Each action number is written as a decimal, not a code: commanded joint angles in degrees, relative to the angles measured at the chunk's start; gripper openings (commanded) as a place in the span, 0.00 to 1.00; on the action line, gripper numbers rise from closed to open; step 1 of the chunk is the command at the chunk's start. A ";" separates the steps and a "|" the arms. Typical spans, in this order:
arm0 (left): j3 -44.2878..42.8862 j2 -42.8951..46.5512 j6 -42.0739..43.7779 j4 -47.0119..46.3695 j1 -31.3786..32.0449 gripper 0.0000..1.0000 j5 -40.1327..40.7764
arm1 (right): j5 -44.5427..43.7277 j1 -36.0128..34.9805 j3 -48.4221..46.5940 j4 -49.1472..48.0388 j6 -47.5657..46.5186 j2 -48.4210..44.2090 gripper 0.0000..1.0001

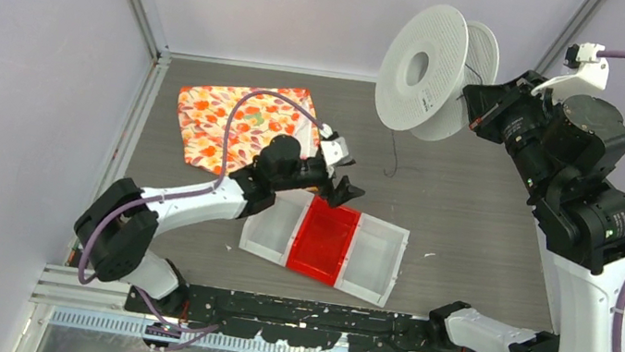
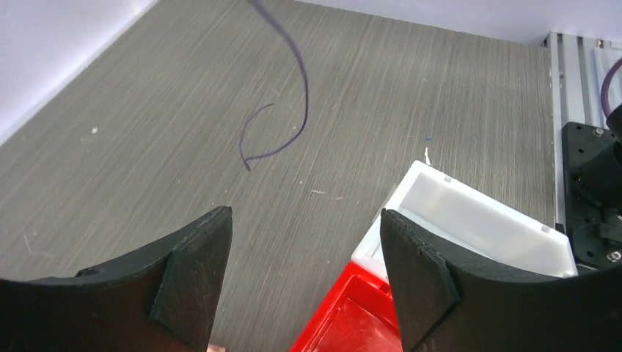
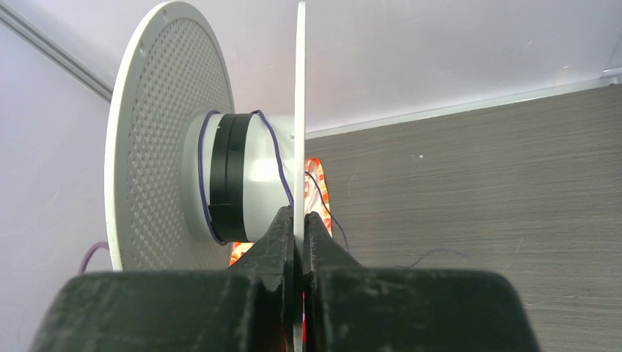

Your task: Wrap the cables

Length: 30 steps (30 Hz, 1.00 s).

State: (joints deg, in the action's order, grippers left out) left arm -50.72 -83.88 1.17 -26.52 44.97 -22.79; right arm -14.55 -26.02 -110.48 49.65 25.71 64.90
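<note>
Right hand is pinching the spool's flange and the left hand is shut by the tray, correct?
No: the left hand is open, jaws wide apart and empty, as the left wrist view shows. It is by the tray, and the right hand is pinching the flange of the spool.

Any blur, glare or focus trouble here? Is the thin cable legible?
Top external: even light, soft shadows, no glare; the cable is a faint thread below the spool. Left wrist: table and cable crisp; the open left end effector looms dark, slightly soft. Right wrist: the right end effector, clamped on the spool's flange, is near-black; cable turns on the hub read clearly.
</note>
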 commanded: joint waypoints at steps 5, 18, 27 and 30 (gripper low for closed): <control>2.12 -3.66 11.09 -11.73 2.05 0.76 2.47 | -0.82 0.16 -3.34 -7.57 1.43 -1.00 0.01; 0.74 -12.69 10.81 -21.33 2.05 0.77 3.89 | -0.35 0.13 -3.17 -7.30 1.18 -1.97 0.01; -4.46 -18.21 7.94 -24.95 2.05 0.76 6.40 | -0.08 0.16 -3.89 -6.39 1.02 -2.01 0.01; -6.07 -19.54 7.71 -25.08 2.05 0.75 6.83 | 0.02 0.17 -4.43 -5.91 0.79 -2.00 0.00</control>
State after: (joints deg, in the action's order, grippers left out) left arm -53.25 -102.45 9.43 -45.89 47.03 -17.54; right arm -14.50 -26.02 -111.35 49.76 25.69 64.36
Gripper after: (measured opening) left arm 0.758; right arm 0.047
